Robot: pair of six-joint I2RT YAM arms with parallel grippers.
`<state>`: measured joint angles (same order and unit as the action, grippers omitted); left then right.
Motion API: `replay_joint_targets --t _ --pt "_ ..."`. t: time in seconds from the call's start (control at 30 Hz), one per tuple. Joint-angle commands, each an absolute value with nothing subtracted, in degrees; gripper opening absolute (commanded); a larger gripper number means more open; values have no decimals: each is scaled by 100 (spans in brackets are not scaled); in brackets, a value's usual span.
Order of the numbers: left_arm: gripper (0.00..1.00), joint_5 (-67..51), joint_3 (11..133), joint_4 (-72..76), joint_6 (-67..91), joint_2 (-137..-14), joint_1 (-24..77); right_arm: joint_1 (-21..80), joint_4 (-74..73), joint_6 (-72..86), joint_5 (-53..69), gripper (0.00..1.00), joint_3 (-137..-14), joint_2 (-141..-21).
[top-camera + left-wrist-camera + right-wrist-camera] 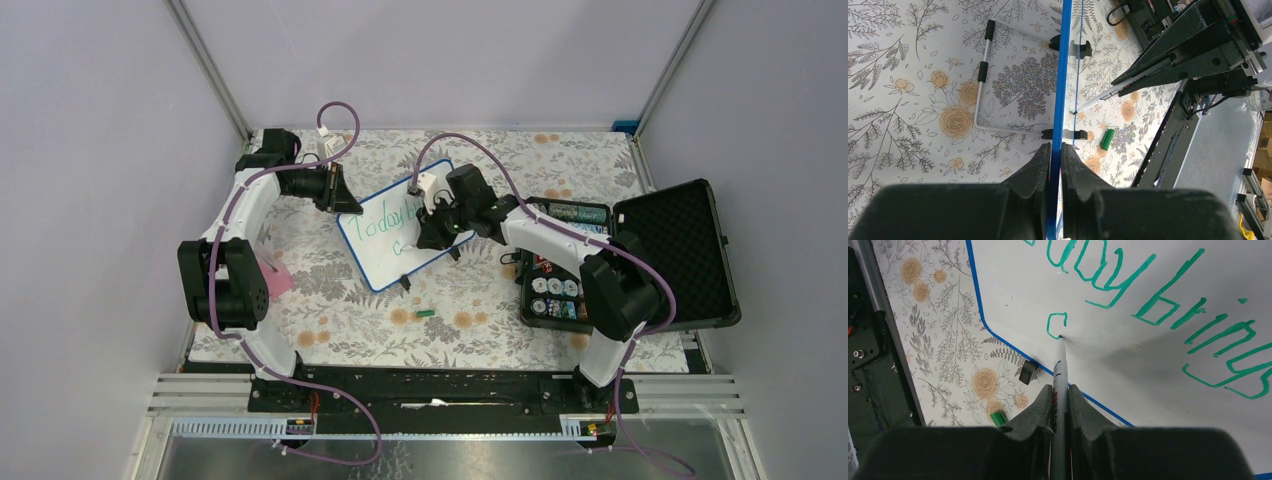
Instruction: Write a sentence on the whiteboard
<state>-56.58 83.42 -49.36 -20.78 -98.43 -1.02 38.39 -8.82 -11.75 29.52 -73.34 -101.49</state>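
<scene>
Right fingers (1040, 412) clamp the marker (1060, 371), its tip touching the whiteboard (1013, 285) at a green "c". Left fingers (1039, 167) pinch the whiteboard's blue edge over the floral worktop (908, 75).

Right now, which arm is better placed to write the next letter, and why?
Right: the right gripper holds the marker, tip on the whiteboard; the left gripper clamps the whiteboard's edge.

Pale lilac walls (90, 120) behind and on both outer sides of left gripper (345, 205) and right gripper (437, 238). Slanted metal posts (208, 70) in far corners. Floral tablecloth (330, 320) beneath both grippers: white, orange roses, grey leaves. Silver rails (700, 395) along near edge, grey panel (450, 450) nearer still. Light even, shadows soft.
</scene>
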Motion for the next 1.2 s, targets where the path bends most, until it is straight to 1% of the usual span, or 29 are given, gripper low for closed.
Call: replay_joint_targets --t 0.0,0.4,1.17 --pt "0 -5465 8501 -4863 -2149 -9888 -79 3760 -721 -1206 2749 0 -7657 -10041" --pt "0 -5472 8521 -4857 -2133 -9887 -79 3760 -810 -1227 2739 0 -7821 -10107" --pt "0 -5452 8550 -4855 -2145 -9905 -79 3770 -834 -1331 2886 0 -7319 -10026"
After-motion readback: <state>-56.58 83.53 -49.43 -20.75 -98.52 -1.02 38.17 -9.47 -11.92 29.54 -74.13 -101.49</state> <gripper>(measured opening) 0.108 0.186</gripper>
